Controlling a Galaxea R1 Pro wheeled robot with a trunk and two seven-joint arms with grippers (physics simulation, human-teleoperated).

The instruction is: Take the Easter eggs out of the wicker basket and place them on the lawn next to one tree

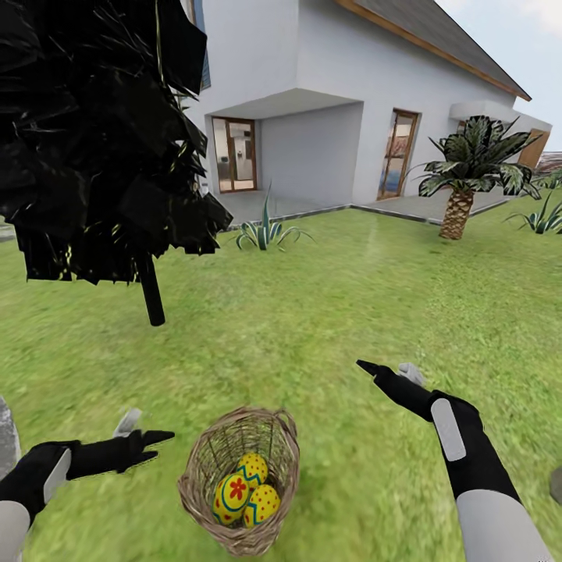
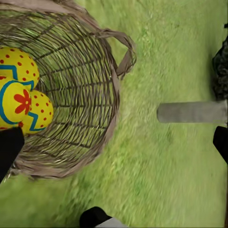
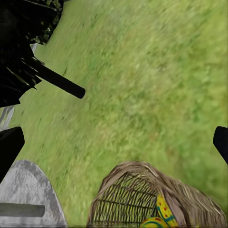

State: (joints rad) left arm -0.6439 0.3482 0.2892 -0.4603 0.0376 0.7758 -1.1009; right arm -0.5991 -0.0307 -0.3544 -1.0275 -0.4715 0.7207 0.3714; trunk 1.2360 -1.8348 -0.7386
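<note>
In the head view the wicker basket (image 1: 239, 484) stands on the lawn (image 1: 328, 312) at about 6 o'clock, low in the picture and between the two arms, with all three Easter eggs (image 1: 246, 490) still clustered in its bottom. The left claw (image 1: 144, 432) hangs at about 8 o'clock, just beside the basket's rim, its fingers spread and holding nothing; the basket lies from it toward 4 o'clock, down and inward. The right claw (image 1: 390, 373) sits at about 4 o'clock, also spread open and empty, higher over the grass and well apart from the rim, so the basket lies from it toward 8 o'clock. By my reading the left arm is the nearer one for the first pick. In the left wrist view the basket mouth (image 2: 61, 90) gapes toward the camera, so the eggs (image 2: 21, 97) seem reachable through the opening. The basket's long axis tilts somewhat, mouth facing up and toward the robot. A black-leaved tree (image 1: 152, 293) stands at about 10 o'clock, beyond the left claw.
</note>
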